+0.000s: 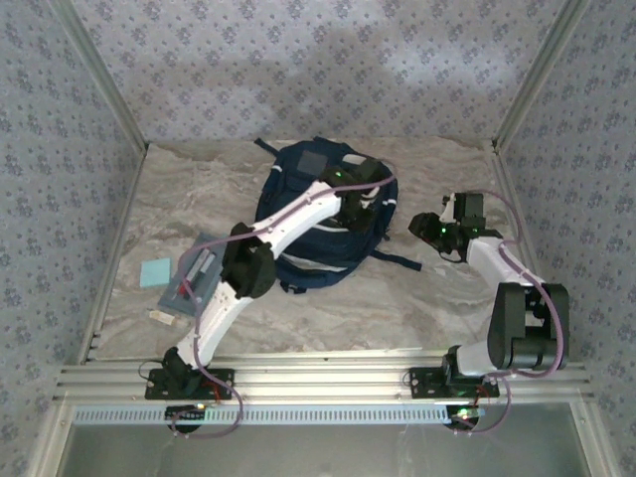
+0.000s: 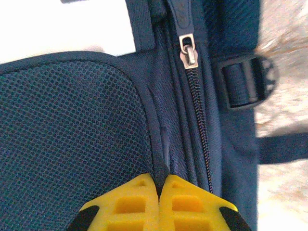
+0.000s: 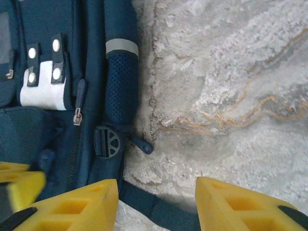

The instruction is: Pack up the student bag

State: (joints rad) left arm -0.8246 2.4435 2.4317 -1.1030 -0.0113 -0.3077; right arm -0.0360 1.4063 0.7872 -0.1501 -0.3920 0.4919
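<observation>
The student bag (image 1: 298, 179), navy blue with a grey patch, lies flat at the middle of the table. My left gripper (image 1: 363, 189) rests on its right side. In the left wrist view its yellow fingers (image 2: 139, 202) are shut together on a ridge of the bag's fabric (image 2: 161, 159), between the mesh panel (image 2: 72, 134) and the closed zipper (image 2: 188, 50). My right gripper (image 1: 427, 227) hovers just right of the bag. It stands open (image 3: 155, 187) over the table, above a dark strap (image 3: 159, 207), with nothing between its fingers.
A clear pouch (image 1: 194, 278) with pens lies at the left. Beside it are a light blue pad (image 1: 156, 271) and a small white piece (image 1: 159, 315). Patterned walls (image 1: 318, 70) close the table on three sides. A metal rail (image 1: 328, 378) runs along the near edge.
</observation>
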